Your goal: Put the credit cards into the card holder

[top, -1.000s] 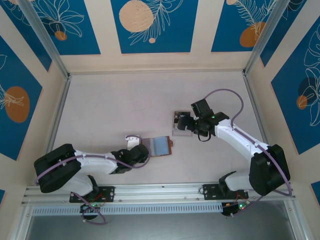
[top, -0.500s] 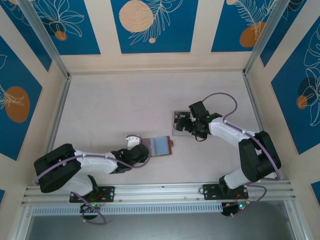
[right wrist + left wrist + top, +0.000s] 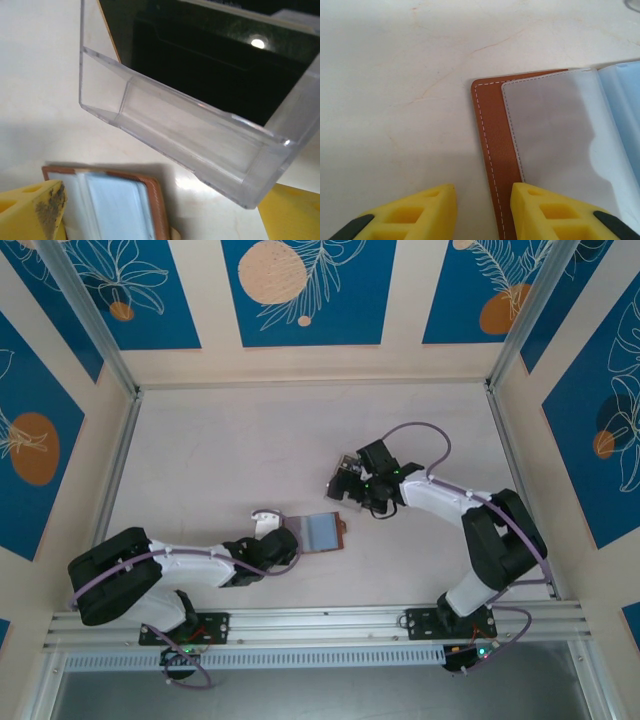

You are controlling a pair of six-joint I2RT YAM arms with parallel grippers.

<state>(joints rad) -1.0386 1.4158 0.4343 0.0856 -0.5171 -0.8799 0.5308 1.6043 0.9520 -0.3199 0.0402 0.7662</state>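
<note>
- Cards [image 3: 200,60]: dark, glossy, inside the clear stand [image 3: 190,135] at mid-table, just beyond the wallet [image 3: 322,532].
- Wallet: brown stitched leather, lying open, pale grey-blue pockets up.
- Left gripper [image 3: 482,192]: jaws partly apart at the wallet's edge.
- Right gripper [image 3: 167,200]: jaws wide apart by the stand.

The right gripper [image 3: 350,488] has swung left toward the card holder [image 3: 322,531], seemingly dragging the clear stand [image 3: 190,130].

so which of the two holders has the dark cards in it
The clear plastic stand: dark cards show through its walls. The brown wallet lies open, its visible pockets look empty.
</note>
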